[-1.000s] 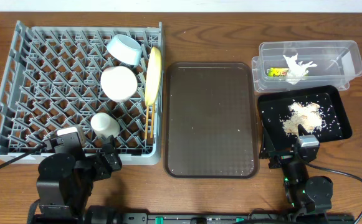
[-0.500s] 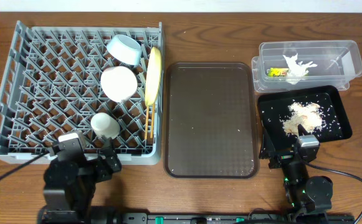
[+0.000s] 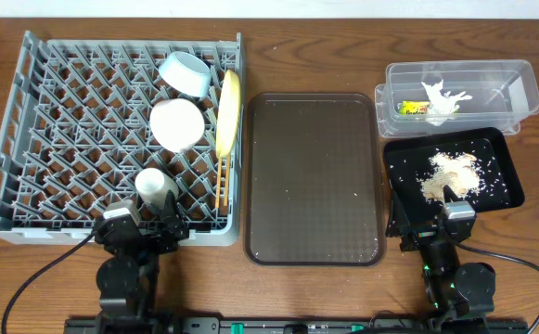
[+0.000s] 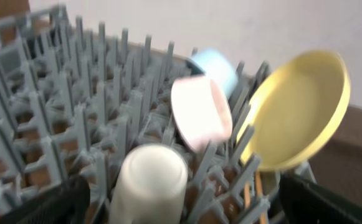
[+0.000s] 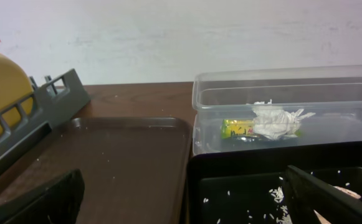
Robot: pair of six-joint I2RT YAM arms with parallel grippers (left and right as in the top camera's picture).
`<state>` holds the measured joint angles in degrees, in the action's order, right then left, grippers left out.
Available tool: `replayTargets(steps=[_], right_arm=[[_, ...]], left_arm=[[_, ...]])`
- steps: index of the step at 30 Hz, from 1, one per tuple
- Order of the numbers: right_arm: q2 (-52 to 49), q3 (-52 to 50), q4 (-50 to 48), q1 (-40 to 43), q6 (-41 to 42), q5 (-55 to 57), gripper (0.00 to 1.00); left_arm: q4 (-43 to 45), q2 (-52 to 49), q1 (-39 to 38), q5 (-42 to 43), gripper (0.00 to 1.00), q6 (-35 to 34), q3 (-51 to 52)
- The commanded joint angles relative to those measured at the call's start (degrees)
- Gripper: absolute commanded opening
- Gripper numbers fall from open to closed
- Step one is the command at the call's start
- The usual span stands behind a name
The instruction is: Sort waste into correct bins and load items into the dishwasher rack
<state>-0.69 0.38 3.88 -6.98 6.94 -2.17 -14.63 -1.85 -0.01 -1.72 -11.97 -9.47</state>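
Note:
The grey dishwasher rack (image 3: 65, 139) holds a light blue bowl (image 3: 185, 72), a white bowl (image 3: 175, 123), a small white cup (image 3: 156, 186), a yellow plate (image 3: 228, 111) on edge and wooden chopsticks (image 3: 221, 184). My left gripper (image 3: 148, 223) is open at the rack's near wall, facing the cup (image 4: 151, 183), and holds nothing. Tissue (image 3: 442, 100) and the snack wrapper (image 3: 412, 108) lie in the clear tub (image 3: 492, 79). Food scraps (image 3: 453, 173) lie in the black tray (image 3: 501, 181). My right gripper (image 3: 424, 211) is open and empty at that tray's near-left corner.
A large dark brown serving tray (image 3: 314, 176), bare but for a few crumbs, lies between the rack and the bins. In the right wrist view it (image 5: 118, 162) lies left of the black tray (image 5: 243, 168) and the tub (image 5: 218, 99). Both arm bases sit at the table's front edge.
The left arm has folded down and shifted right along the rack's front edge, its gripper still open. The right arm and all objects have stayed put.

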Motion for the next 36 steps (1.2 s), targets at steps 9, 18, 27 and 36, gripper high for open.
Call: replayTargets(steps=[9,18,27,36], right_arm=[[0.31,-0.07,0.20,0.79,-0.17,-0.68,0.99],[0.31,-0.07,0.20,0.79,-0.17,-0.68,0.99],[0.31,-0.07,0.20,0.79,-0.17,-0.68,0.99],[0.31,-0.07,0.20,0.79,-0.17,-0.68,0.99]], left_arm=[[19.52,1.77,0.28,-0.37,0.98,8.57,9.25],[10.58,1.68,0.26,2.54,0.98,8.09,9.25],[10.58,1.62,0.26,2.56,0.98,8.09,9.25],[10.58,1.62,0.26,2.56,0.98,8.09,9.25]])
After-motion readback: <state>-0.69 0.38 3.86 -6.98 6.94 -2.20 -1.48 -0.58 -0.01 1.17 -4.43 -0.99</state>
